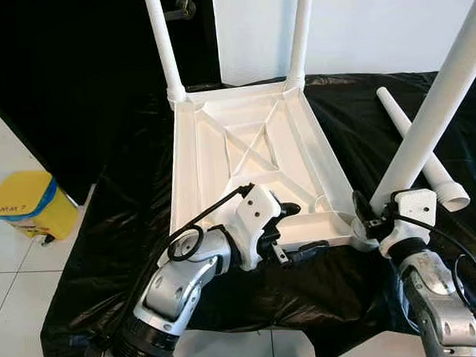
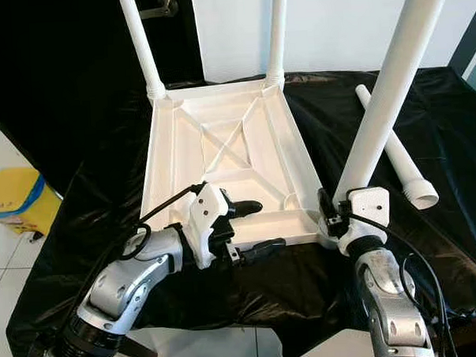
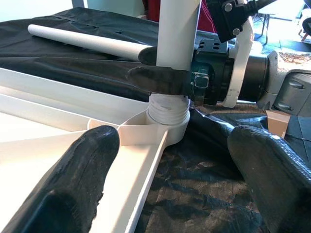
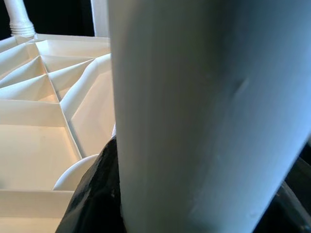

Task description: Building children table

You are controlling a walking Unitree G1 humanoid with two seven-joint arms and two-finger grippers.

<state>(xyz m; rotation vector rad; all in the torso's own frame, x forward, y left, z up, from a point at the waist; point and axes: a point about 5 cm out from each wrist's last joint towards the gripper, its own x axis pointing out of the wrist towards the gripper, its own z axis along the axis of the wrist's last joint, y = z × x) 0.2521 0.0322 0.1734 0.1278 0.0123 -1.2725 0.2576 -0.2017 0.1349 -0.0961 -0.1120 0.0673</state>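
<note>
- The white table top (image 1: pixel 245 158) lies upside down, ribbed underside up, in the middle of the frame on a black sheet (image 1: pixel 121 223); two fitted legs (image 1: pixel 162 43) stand up from its far corners at the top of the frame.
- A third leg (image 1: pixel 432 111) rises from the near right corner socket (image 3: pixel 167 119), its long axis leaning up and to the right toward the upper right of the frame rather than standing plumb like the far pair. In the left wrist view its threaded end sits in the socket collar; whether it is fully seated I cannot tell.
- The right gripper (image 1: pixel 364 218) clamps this leg just above the socket, its black fingers (image 3: pixel 160 80) closed around the shaft on both sides.
- The left gripper (image 1: pixel 292 233) is at the near edge of the top, lower centre of the frame, fingers spread wide with the rim between them; whether they press on it is unclear. The socket lies just to its right, straight ahead along its fingers.
- The turning relation, as I judge it: the leg's axis must come in line with the socket before it can twist home, and the right arm has it.
- A fourth leg (image 1: pixel 422 151) lies loose on the sheet at right, nearer the right arm.
- A yellow container (image 1: pixel 30 205) sits on the floor at left.
</note>
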